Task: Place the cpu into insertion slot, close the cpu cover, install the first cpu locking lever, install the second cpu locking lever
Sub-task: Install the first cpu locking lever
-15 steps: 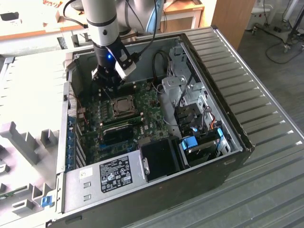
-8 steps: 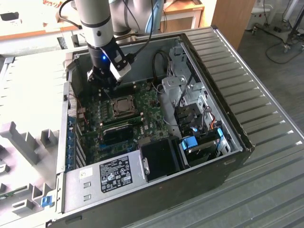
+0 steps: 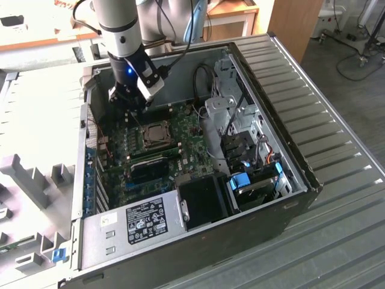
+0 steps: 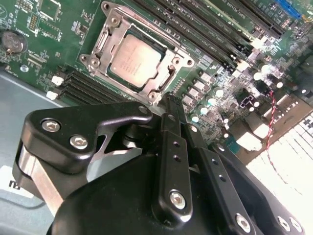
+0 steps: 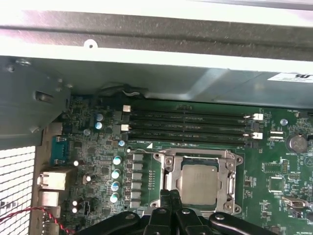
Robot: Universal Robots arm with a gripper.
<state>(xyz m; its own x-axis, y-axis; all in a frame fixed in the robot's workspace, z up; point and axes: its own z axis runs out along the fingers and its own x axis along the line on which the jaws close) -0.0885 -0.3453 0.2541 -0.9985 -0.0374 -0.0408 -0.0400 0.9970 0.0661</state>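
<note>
Hovering black jaws, pressed together, near the matte silvery square cpu (image 4: 134,59).

The cpu (image 4: 134,61), square and silvery-grey, is seated flat in the insertion slot (image 4: 165,78). The cpu cover (image 4: 156,41), a silvery frame, is laid down around it, near the middle of the motherboard (image 4: 29,22).

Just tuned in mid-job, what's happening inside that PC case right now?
The arm's gripper is down inside the open computer case, fingers together, its tips right at the edge of the cpu cover. The cpu lies flat on the motherboard with the cover down around it, its metal top showing through the cover's window. The gripper holds nothing that I can see. Whether either locking lever is latched, I cannot tell.
</note>
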